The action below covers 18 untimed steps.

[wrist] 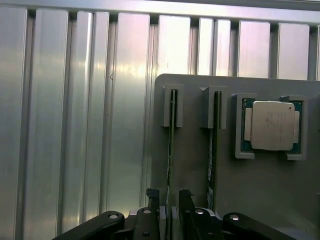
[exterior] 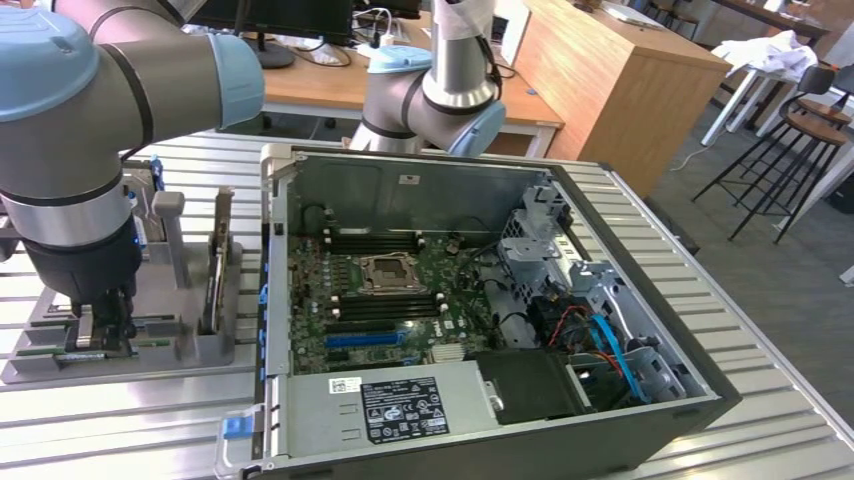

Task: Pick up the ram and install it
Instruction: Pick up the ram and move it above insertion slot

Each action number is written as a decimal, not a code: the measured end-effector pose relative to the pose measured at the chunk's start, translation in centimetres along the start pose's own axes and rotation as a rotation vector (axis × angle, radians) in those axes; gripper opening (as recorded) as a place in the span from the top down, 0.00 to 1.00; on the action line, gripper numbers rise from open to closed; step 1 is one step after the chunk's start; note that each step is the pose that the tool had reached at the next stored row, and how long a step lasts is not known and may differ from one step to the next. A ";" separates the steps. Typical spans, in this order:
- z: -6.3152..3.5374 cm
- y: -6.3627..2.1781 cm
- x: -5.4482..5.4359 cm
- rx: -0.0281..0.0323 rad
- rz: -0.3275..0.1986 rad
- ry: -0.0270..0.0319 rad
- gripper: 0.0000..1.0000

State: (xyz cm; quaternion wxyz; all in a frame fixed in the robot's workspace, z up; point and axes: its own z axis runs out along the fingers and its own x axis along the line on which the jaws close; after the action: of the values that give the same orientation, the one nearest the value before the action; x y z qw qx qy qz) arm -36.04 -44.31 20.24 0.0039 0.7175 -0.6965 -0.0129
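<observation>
Your arm (exterior: 80, 130) is pointing straight down over the gray fixture (wrist: 250, 195). Its gripper (wrist: 169, 195) is standing released, its fingers (wrist: 154, 202) flanking the ram (wrist: 171, 145) lying edge-up between them. The power-supply label (exterior: 404, 408) is showing print too small to read.

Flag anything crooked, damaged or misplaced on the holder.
Nothing stands out. The ram and twin stick stand straight in the holder, the CPU sits square in its pocket, and the open gripper straddles the ram.

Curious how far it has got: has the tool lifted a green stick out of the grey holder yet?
No, the ram and its twin stand in slots of the grey holder, the tool straddling the ram.
</observation>
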 end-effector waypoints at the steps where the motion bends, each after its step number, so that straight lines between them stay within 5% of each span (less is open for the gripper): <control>1: 0.00 0.00 0.0 -0.0001 0.000 0.0000 0.70; 18: 0.00 0.00 0.0 0.0000 0.000 0.0000 0.89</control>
State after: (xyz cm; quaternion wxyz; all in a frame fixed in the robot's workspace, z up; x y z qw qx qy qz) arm -36.04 -44.31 20.24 0.0039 0.7174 -0.6965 -0.0129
